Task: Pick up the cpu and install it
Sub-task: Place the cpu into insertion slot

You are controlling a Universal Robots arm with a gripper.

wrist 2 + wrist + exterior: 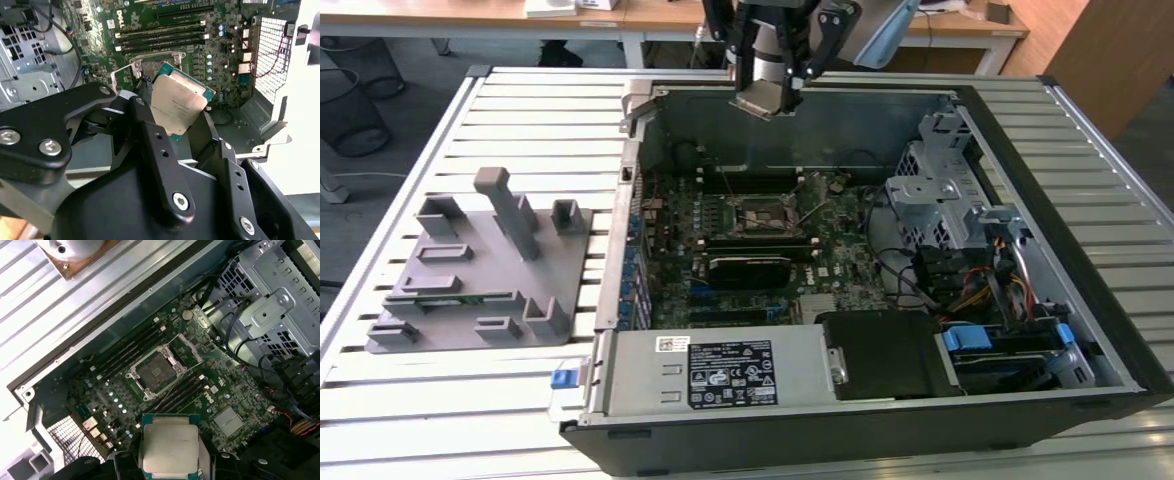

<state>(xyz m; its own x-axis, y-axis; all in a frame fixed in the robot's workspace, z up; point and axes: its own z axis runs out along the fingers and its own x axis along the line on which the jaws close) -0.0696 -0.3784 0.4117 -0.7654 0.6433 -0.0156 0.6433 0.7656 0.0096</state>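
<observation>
The cpu [177, 102], a flat square chip with a silver-grey metal top and a thin green edge, is clamped between my black fingers [150, 135]. My gripper [767, 103] hangs above the far wall of the open computer case [1067, 250], shut on the cpu [167, 447]. Below it on the green motherboard lies the open cpu socket [155, 372] with its metal frame lifted, also seen at the socket [757, 213] in the exterior view. The chip is well above the socket and apart from it.
A grey fixture plate [467, 270] with upright posts stands on the slatted table at the exterior view's left. Inside the case are a power supply [707, 370], a black block [887, 355], a metal drive cage [934, 190], cables and memory sticks [125, 352].
</observation>
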